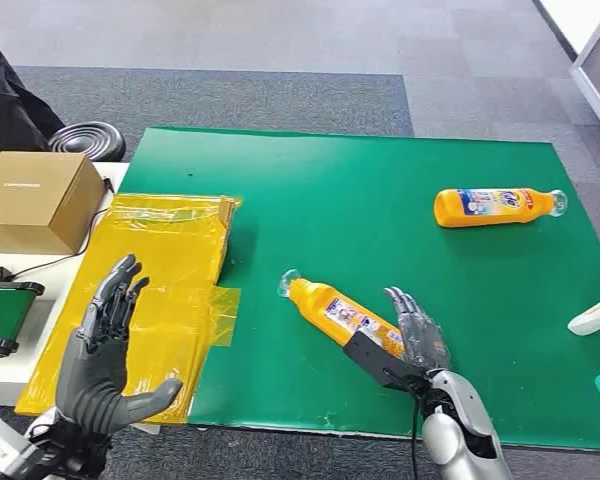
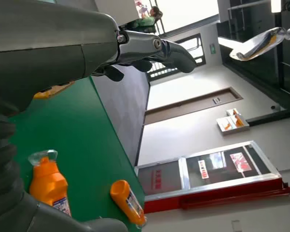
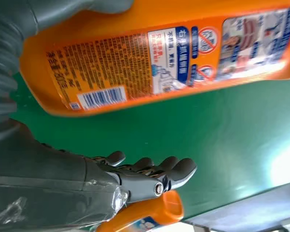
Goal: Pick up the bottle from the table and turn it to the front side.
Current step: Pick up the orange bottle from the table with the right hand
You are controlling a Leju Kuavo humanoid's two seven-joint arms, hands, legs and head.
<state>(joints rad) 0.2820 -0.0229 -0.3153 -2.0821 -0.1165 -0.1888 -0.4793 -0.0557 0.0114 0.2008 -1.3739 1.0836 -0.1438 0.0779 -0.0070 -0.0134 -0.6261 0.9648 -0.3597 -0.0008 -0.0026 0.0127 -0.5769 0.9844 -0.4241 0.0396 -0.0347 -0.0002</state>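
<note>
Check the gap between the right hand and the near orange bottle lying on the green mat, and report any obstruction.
Nothing visible stands in the way. The right hand is open at the base end of the near orange plastic bottle, with bare green mat around them. The second orange bottle lies far off toward the mat's back right.

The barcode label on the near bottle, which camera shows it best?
The right wrist view: the barcode label faces that camera up close. The head view shows the whole near bottle beside the right hand, label unreadable. The left wrist view catches its cap end.
</note>
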